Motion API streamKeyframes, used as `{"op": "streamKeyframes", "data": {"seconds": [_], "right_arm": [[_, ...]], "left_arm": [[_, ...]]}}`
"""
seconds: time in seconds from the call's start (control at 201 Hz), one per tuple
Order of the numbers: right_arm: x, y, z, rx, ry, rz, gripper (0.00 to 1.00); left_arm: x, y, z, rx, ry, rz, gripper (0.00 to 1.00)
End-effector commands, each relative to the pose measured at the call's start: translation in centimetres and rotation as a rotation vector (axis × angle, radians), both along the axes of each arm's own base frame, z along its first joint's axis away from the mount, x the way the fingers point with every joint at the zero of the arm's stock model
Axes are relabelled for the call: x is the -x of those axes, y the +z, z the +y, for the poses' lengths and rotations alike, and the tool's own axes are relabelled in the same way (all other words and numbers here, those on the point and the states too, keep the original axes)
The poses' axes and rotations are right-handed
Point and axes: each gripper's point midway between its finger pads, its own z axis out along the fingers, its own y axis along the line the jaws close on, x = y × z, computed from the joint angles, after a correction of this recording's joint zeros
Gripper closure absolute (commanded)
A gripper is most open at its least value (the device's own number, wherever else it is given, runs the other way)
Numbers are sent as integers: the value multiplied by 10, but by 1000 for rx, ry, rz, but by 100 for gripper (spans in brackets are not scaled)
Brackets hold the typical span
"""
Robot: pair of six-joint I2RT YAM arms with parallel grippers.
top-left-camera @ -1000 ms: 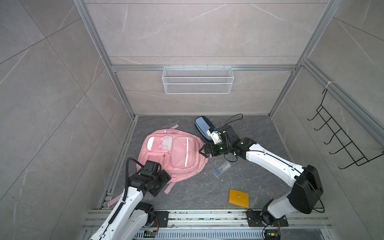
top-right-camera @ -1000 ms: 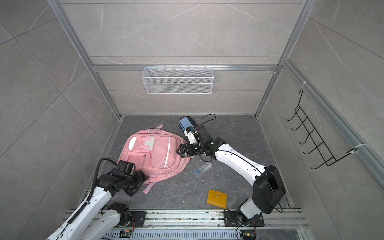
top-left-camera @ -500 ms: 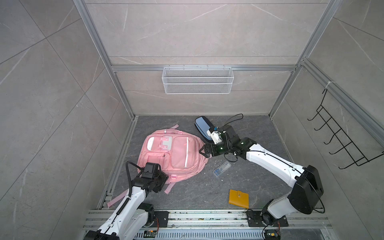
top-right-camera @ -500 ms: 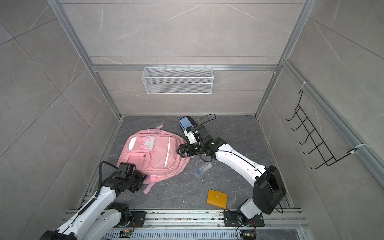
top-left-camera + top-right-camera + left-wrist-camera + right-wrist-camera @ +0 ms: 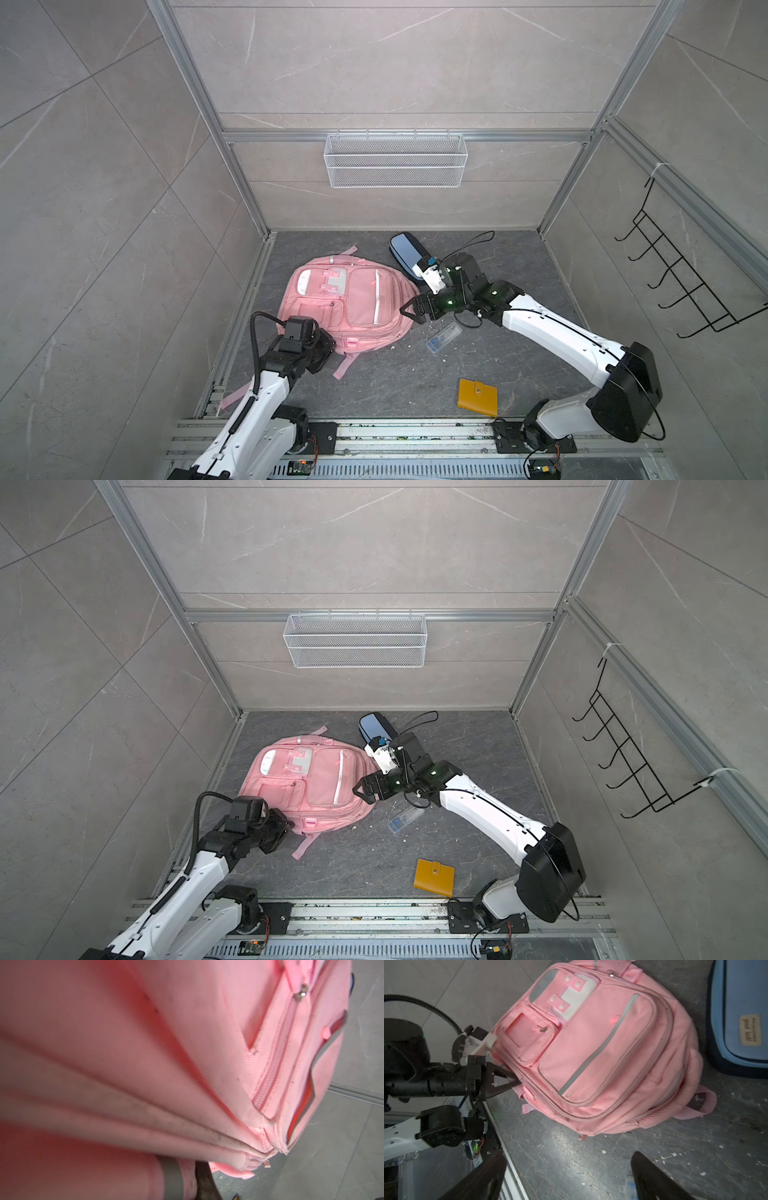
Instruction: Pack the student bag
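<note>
Student bag: the large, soft, pink fabric student bag [image 5: 349,303] [image 5: 316,783] [image 5: 591,1053] lay flat with its pockets up on the dark grey stone-look floor [image 5: 498,266]. With the back wall as 12 o'clock, it sat toward 9 o'clock from the floor's middle.
Left gripper: the black left gripper [image 5: 326,345] [image 5: 284,827] [image 5: 517,1083] sat at the bag's 7 o'clock corner. Its fingers were pinched together on the pink fabric there, and bunched folds filled the left wrist view [image 5: 187,1053].
Right gripper: the black right gripper [image 5: 409,311] [image 5: 360,791] [image 5: 566,1184] had its fingers spread wide and held nothing. It was at the bag's 3 o'clock edge, but I could not tell whether it touched the fabric.
Pencil case: a light-blue and navy zip pencil case [image 5: 405,251] [image 5: 372,725] [image 5: 741,1012] lay just beside the bag at its 1 o'clock.
Clear box: a small transparent plastic box [image 5: 444,337] [image 5: 405,818] lay near the bag at its 4 o'clock.
Wallet: a mustard-yellow snap wallet [image 5: 478,397] [image 5: 434,877] lay at the bag's 5 o'clock, well apart from it.
Walls: a white wire-mesh basket [image 5: 395,160] hung at 12 o'clock and a black wire hook rack [image 5: 681,282] at 3 o'clock.
</note>
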Motion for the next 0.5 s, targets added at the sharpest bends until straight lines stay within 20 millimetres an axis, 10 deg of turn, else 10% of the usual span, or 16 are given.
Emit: {"op": "streamKeyframes", "data": {"seconds": [0.0,0.224,0.498], "right_arm": [[33,26,7,-76,187,-36,5],[78,33,33,-73,354,-12,5],[74,18,77,-36,362,-44,24]], "left_arm": [[-23,71,-19,82,-78,-162,100],[-46,121,-35,135,-118,-156,100],[-73,163,-48,218,-111,-240,100]]}}
